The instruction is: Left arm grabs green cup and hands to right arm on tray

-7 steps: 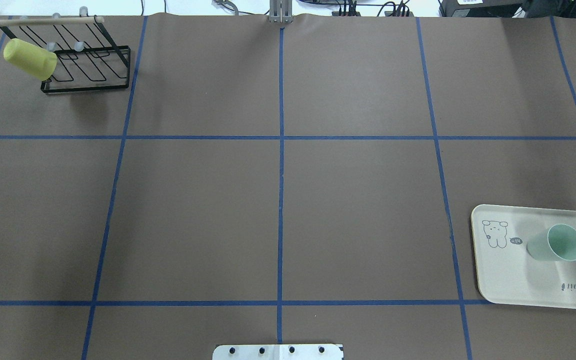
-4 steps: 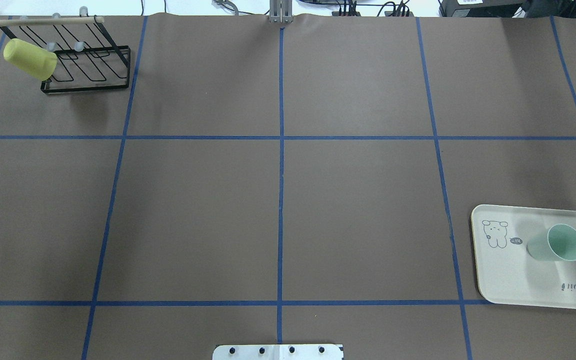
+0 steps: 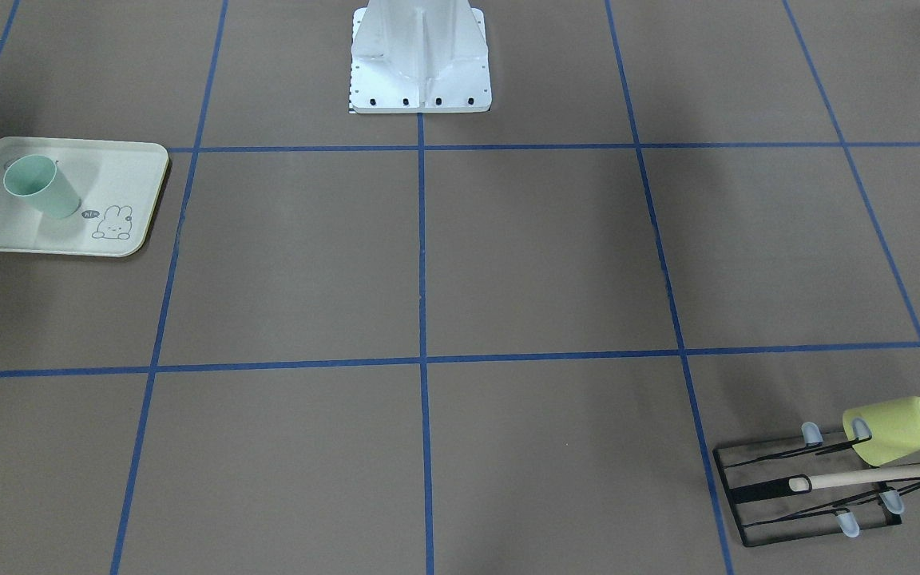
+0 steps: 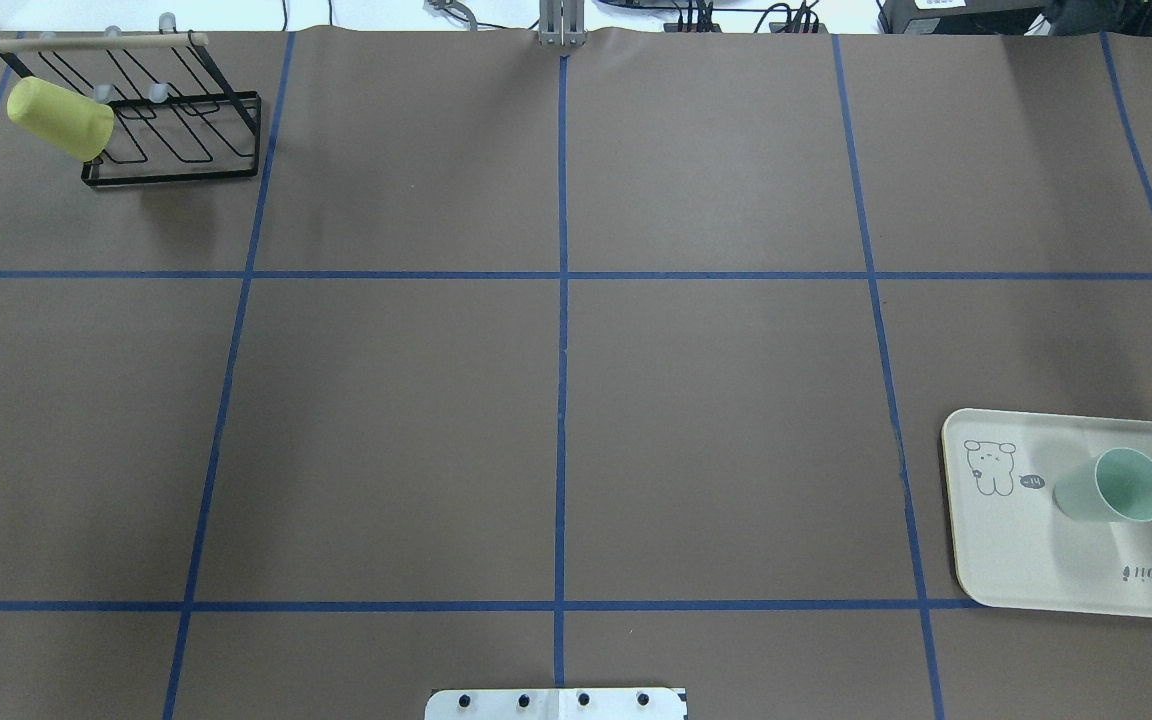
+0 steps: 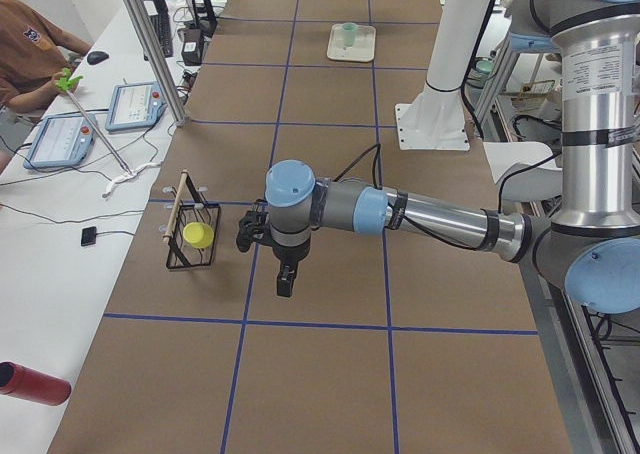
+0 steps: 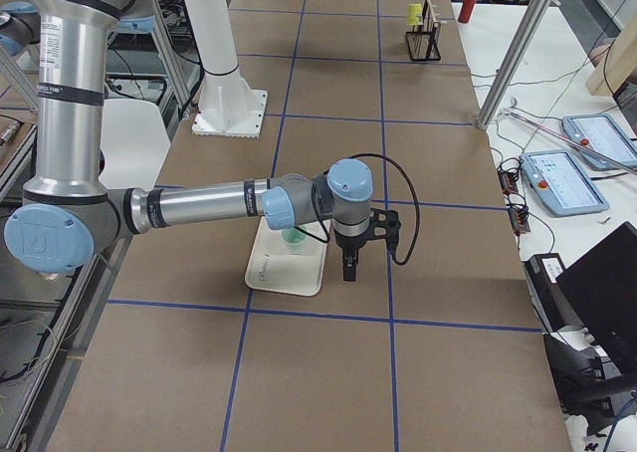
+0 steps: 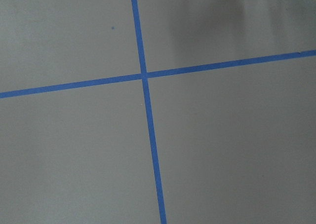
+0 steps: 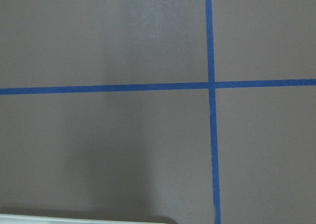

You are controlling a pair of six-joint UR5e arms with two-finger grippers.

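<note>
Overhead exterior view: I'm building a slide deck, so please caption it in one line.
Table scene: green cup upright on the tray at right; yellow-green cup on the black wire rack, far left.

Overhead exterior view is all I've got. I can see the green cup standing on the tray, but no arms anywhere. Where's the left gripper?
Observer: In the exterior left view, the left gripper hangs over the table, pointing down, beside the black wire rack that holds the yellow cup.
Operator: And the right one?
Observer: The exterior right view shows the right gripper pointing down just beside the tray, apart from the green cup.
Operator: Are they open or shut?
Observer: I cannot tell, because only the side views show them. Both wrist views show mostly the table and blue tape, with no fingers in sight.
</note>
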